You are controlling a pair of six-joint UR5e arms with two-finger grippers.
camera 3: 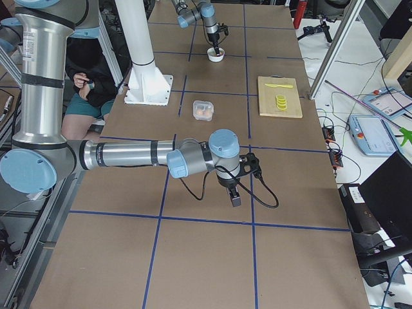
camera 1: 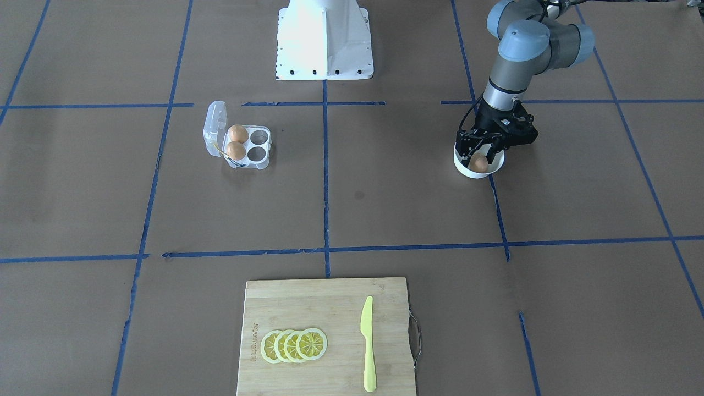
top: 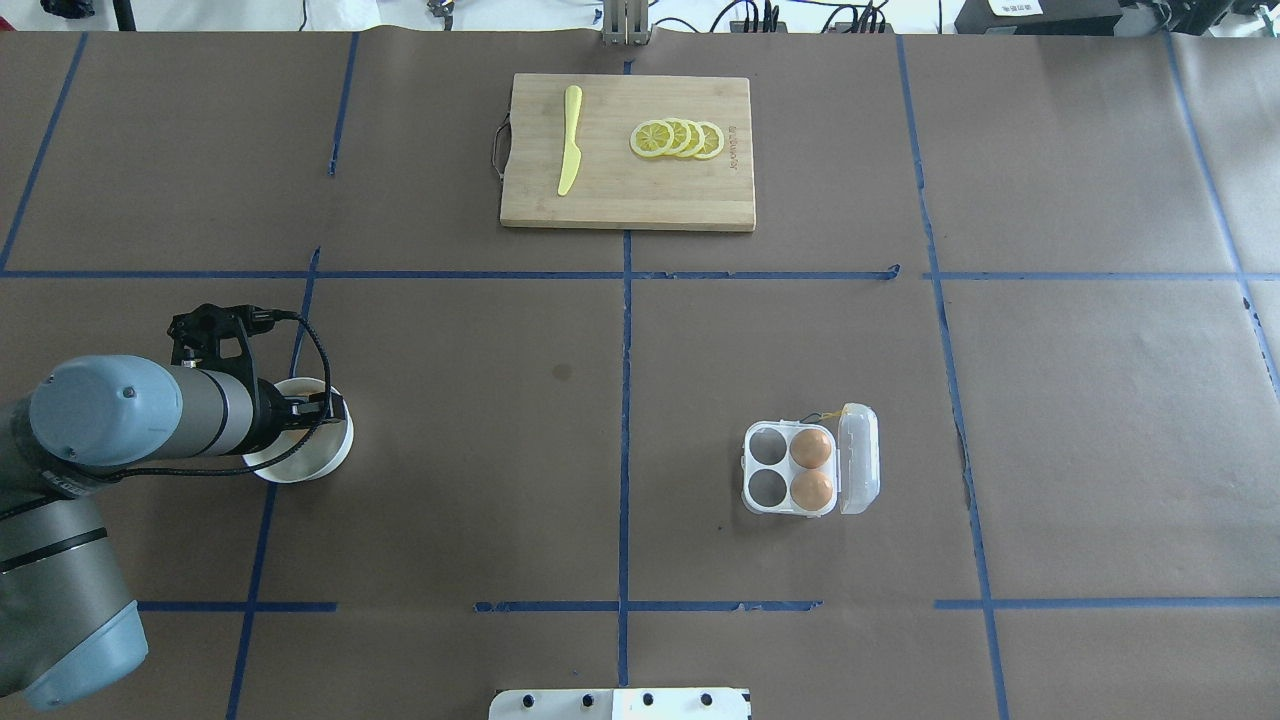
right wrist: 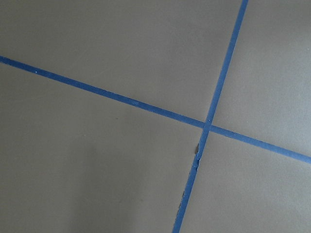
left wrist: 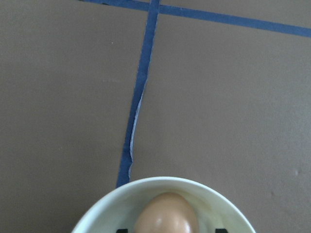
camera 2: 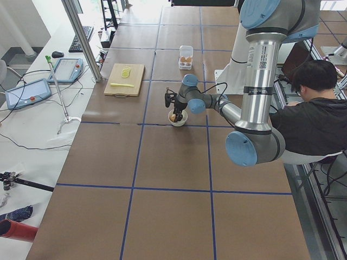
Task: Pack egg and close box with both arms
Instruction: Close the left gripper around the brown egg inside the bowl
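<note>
Brown paper-covered table (camera 1: 385,209), marked into squares by blue tape lines. Round white bowl (camera 1: 477,174) sits on a tape line on the robot's left half. Small clear plastic four-cell egg carton (camera 1: 265,147) sits on the right half, well apart from the bowl, with bare paper between them. Bamboo cutting board (camera 1: 330,308) lies near the table edge far from the robot and carries yellow lemon slices (camera 1: 294,345) and a yellow plastic knife (camera 1: 367,344). Bowl contents: one smooth orange-brown egg (camera 1: 479,163). Carton contents: hinged clear lid (camera 1: 215,126) standing open, two matching eggs (camera 1: 238,133) in the cells beside the lid, other two cells unfilled. Left black two-finger gripper (camera 1: 480,157) reaches into the bowl, fingers parted either side of the egg, not touching it. Right black gripper (camera 3: 235,198) hangs above bare paper; its finger spread cannot be told.
</note>
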